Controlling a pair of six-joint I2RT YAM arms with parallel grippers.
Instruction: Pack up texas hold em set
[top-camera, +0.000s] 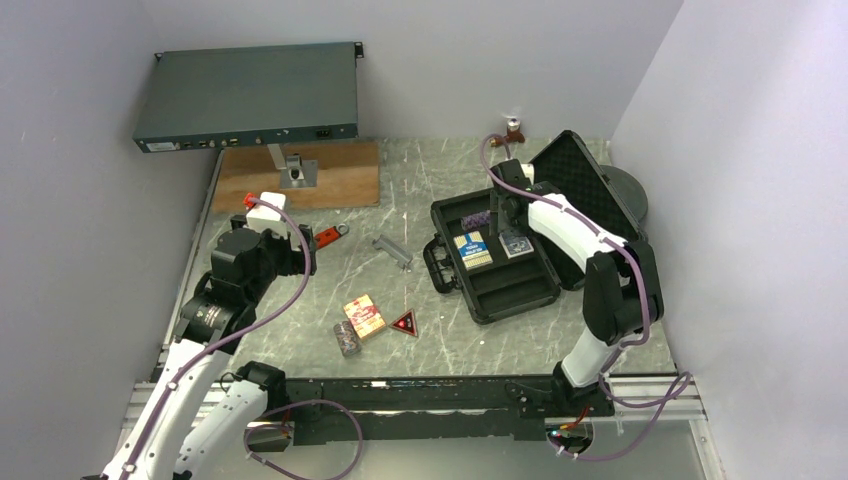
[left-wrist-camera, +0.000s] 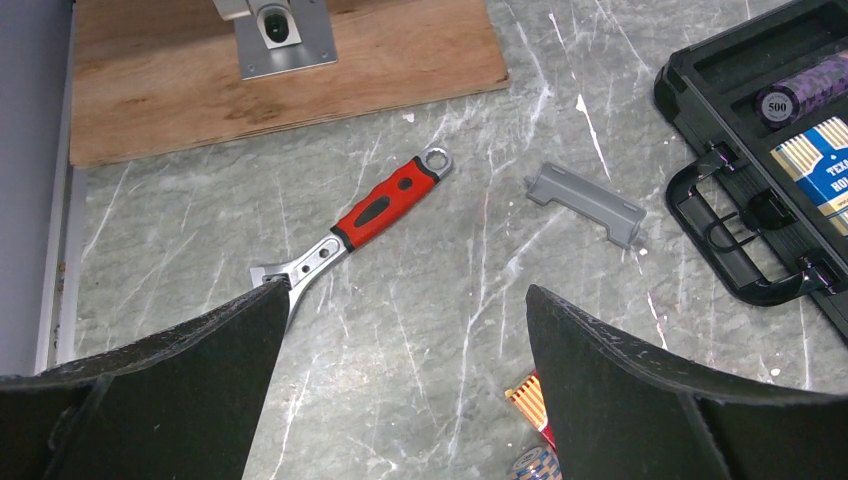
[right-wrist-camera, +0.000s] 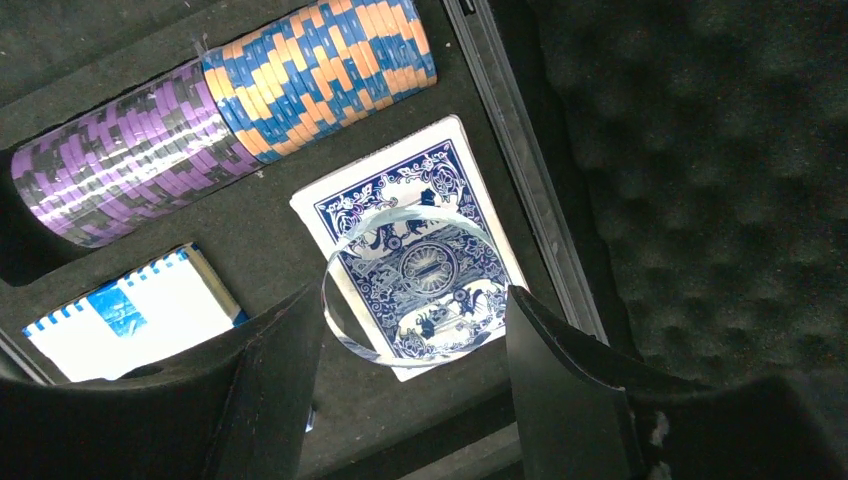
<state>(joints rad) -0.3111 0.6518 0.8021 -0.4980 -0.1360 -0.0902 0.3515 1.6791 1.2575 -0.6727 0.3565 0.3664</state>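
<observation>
The black case (top-camera: 500, 290) lies open at the right, its foam lid (right-wrist-camera: 720, 180) raised. In its slots lie a purple chip stack (right-wrist-camera: 120, 160), a blue-orange chip stack (right-wrist-camera: 320, 65), a blue-patterned card box (right-wrist-camera: 400, 195) and a blue-white card box (right-wrist-camera: 130, 315). My right gripper (right-wrist-camera: 415, 300) hangs over the blue-patterned box, shut on the clear disc (right-wrist-camera: 415, 345), whose edges meet both fingers. My left gripper (left-wrist-camera: 408, 300) stands open over bare table. By its right finger lie the red-orange card box (left-wrist-camera: 527, 395) and a chip stack (left-wrist-camera: 535, 465). The red triangle (top-camera: 405, 323) lies beside them.
A red-handled wrench (left-wrist-camera: 385, 205) and a grey bracket (left-wrist-camera: 585, 200) lie between the left gripper and the case handle (left-wrist-camera: 740, 240). A wooden board (top-camera: 300, 175) with a metal mount sits at the back, under a dark rack unit (top-camera: 250, 95). A dark round spool (top-camera: 630, 195) stands behind the lid.
</observation>
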